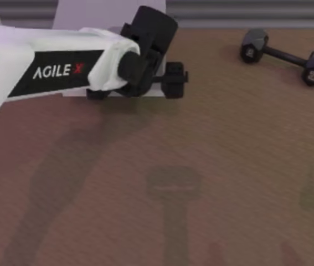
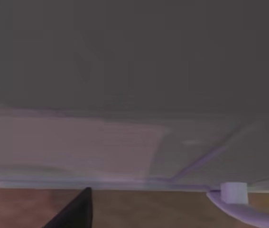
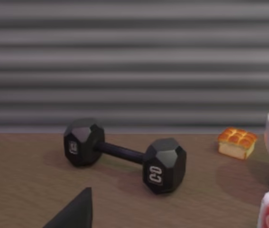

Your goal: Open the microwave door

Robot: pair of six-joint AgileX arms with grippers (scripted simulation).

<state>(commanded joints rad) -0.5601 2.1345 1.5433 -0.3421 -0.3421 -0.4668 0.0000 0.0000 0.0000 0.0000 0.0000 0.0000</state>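
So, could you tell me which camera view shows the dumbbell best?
The right wrist view: the dumbbell lies whole and close on the table, both hexagonal heads and the bar plain. The top view shows it smaller, far back on the right. The left wrist view shows none of it.

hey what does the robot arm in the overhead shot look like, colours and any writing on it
The left arm has a glossy white shell with a black panel bearing "AGILE" in white and a red X. Its wrist and left gripper are matte black and blocky. The right arm shows only as a black fingertip in its wrist view.
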